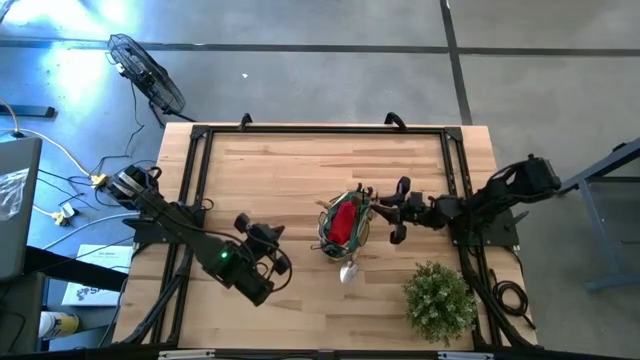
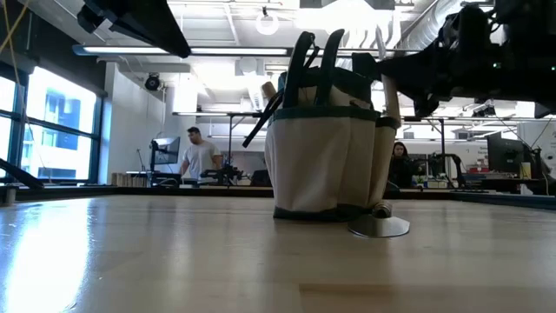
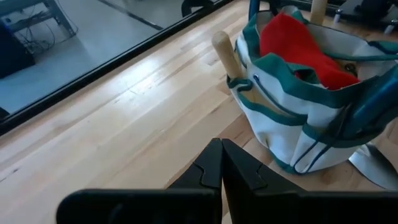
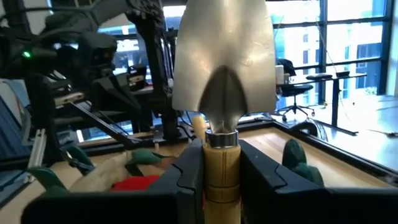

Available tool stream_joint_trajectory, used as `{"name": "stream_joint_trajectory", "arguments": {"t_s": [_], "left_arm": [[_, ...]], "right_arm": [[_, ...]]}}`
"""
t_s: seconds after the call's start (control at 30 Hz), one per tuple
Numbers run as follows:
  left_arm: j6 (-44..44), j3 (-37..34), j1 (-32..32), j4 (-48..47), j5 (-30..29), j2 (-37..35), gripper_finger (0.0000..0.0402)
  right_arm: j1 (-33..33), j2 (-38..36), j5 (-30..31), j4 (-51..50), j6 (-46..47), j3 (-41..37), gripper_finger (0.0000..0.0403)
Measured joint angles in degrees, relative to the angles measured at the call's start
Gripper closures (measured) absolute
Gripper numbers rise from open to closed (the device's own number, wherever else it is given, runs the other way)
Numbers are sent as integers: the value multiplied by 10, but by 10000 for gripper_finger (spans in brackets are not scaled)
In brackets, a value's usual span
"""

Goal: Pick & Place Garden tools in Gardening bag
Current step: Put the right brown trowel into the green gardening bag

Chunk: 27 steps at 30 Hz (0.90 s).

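Right wrist view gave the clearest read: a trowel (image 4: 222,81) stood blade up, its pale wooden handle clamped between the fingers of the right pincer (image 4: 221,171), which was closed to handle width. Holding it by the handle near the blade kept the butt end free, presumably so it could go into the bag handle first. High view placed that pincer (image 1: 398,212) just beside the gardening bag (image 1: 345,225), on the side toward the right arm, at about rim height. The bag sat upright near the middle of the desk (image 1: 280,170), with a red fabric piece (image 1: 342,222) already inside and another wooden handle (image 3: 224,53) sticking out of an outer pocket. A second trowel blade (image 1: 349,270) lay flat on the desk, touching the foot of the bag; whether its handle was tucked in a pocket could not be told. Left pincer (image 1: 262,262) was fully shut and empty, parked well above the desk, near the bag but apart from it, seemingly waiting. A potted plant (image 1: 438,300) stood near the right front corner, well clear.
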Motion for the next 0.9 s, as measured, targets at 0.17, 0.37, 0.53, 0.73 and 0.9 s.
{"name": "stream_joint_trajectory", "arguments": {"t_s": [0.17,0.37,0.53,0.73,0.9], "left_arm": [[1,0,0,-1,-11,0,402],[1,0,-1,0,1,0,402],[1,0,-1,-1,1,0,402],[1,0,-1,0,1,0,402],[1,0,-1,1,1,0,402]], "right_arm": [[0,26,-15,0,-3,26,347],[0,60,-8,1,6,37,347],[0,71,2,2,8,38,347],[0,70,12,2,-4,37,347],[0,70,32,0,-19,37,347]]}}
